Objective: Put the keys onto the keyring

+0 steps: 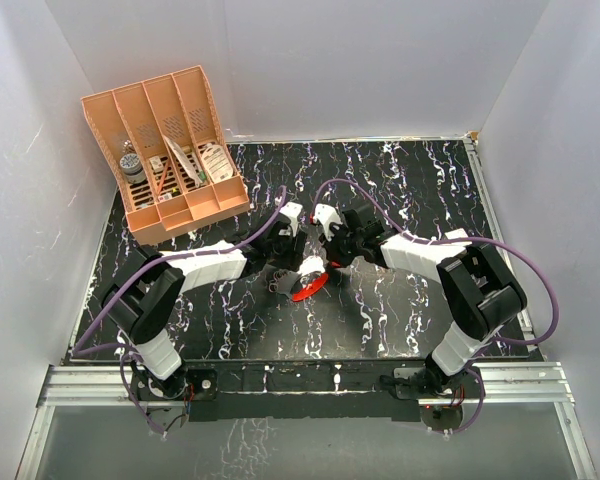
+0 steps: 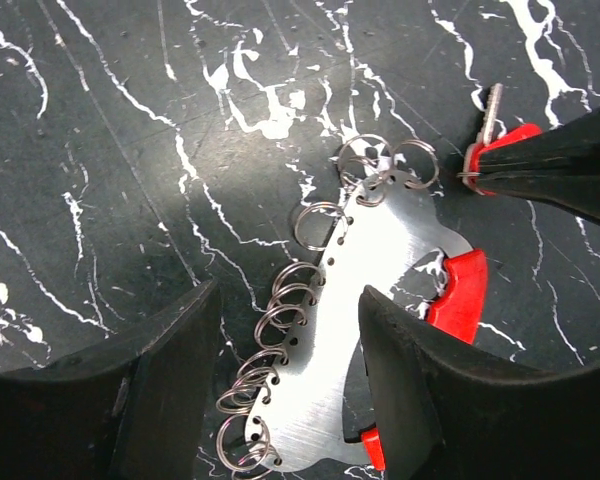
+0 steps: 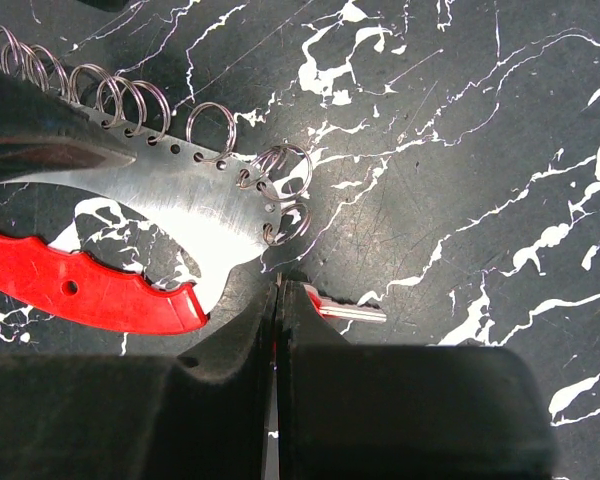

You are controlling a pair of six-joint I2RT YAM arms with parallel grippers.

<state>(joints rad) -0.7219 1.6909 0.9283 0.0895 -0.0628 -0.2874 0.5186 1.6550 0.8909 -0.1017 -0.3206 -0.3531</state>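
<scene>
right gripper, bottom centre, pinches the key by its red head between pressed-together fingers. left gripper, half spread, is empty over the keyring at mid frame.

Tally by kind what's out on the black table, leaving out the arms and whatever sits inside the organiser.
Red-headed key: 1
Keyring: 1
Peach organiser: 1
Total: 3
</scene>
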